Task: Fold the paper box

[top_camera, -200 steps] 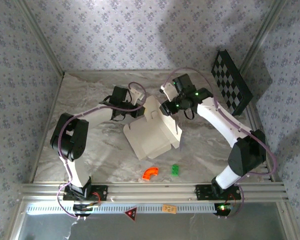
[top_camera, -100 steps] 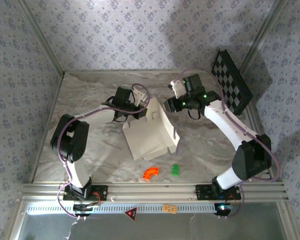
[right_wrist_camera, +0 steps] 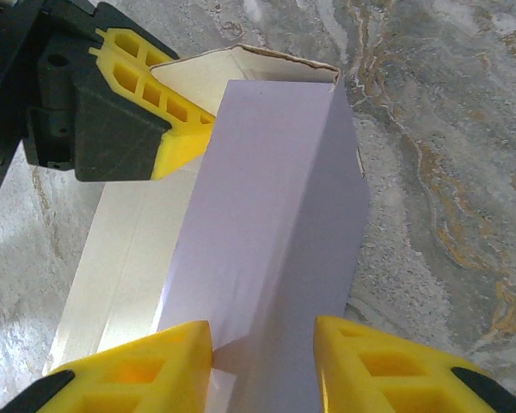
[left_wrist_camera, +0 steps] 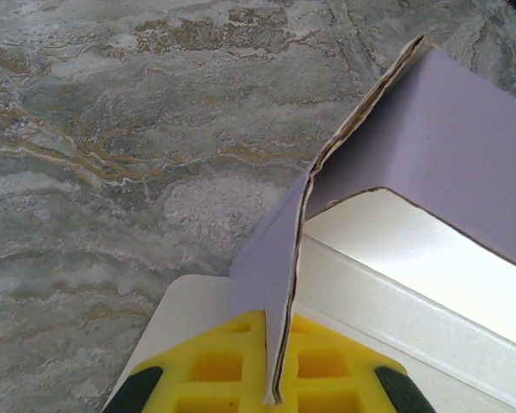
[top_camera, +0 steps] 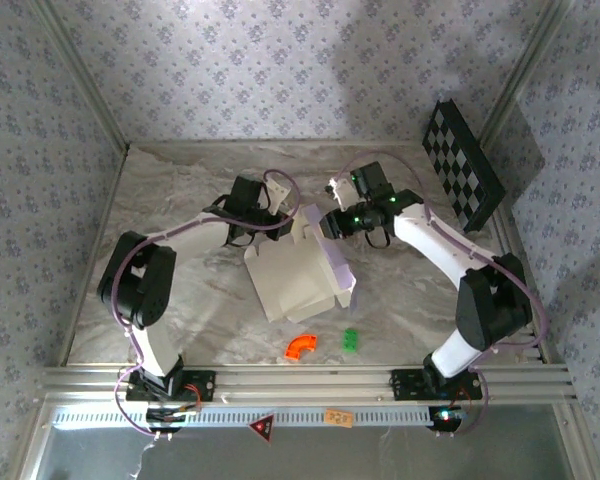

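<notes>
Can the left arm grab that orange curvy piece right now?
Probably not yet. The left arm has its jaws shut on a flap of the paper box, which lies between them and the orange piece. It must let go first.

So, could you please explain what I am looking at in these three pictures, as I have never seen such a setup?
These are two robot arms, the left arm and the right arm, bolted at the near edge of a marble table. The wide picture comes from a fixed camera above and behind them; the other two come from cameras on the wrists, showing yellow fingers. On the table lie the half-folded paper box, an orange curved piece and a green piece; a checkered board sits at the far right. The left gripper is shut on a thin flap of the box. The right gripper straddles a lilac panel; whether it already pinches it, I cannot tell.
</notes>
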Action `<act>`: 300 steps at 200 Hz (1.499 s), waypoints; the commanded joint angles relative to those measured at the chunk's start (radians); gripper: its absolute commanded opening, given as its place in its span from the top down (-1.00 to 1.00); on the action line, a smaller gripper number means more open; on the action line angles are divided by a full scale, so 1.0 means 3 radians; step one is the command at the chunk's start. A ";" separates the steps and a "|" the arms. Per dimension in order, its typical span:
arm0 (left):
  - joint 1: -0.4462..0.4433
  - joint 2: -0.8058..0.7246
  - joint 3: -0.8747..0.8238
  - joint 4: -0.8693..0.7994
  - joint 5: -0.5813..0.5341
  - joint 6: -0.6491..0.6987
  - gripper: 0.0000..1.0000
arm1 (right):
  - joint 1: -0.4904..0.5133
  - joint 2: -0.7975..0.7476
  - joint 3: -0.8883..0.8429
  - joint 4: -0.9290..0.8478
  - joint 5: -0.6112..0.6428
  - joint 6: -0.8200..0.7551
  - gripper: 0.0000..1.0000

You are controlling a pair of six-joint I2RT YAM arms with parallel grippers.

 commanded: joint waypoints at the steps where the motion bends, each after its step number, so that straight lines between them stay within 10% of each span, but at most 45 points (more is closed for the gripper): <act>1: -0.0023 -0.0028 -0.0146 -0.0539 -0.0182 -0.0016 0.90 | 0.0020 0.0202 0.0099 0.0036 0.0016 0.0022 0.29; 116: 0.0053 -0.0462 -0.0550 -0.0542 -0.0983 -0.0765 0.86 | -0.0001 0.0902 0.0936 -0.0008 -0.0285 -0.0070 0.31; 257: 0.0072 -0.0462 -0.0646 -0.0468 -0.0920 -0.0921 0.82 | -0.0355 0.0143 0.0025 0.0049 -0.0584 -0.0069 0.31; 300: 0.0071 -0.0541 -0.0718 -0.0137 -0.0342 -0.0697 0.55 | -0.0375 0.0213 -0.0020 0.0182 -0.0700 -0.0078 0.40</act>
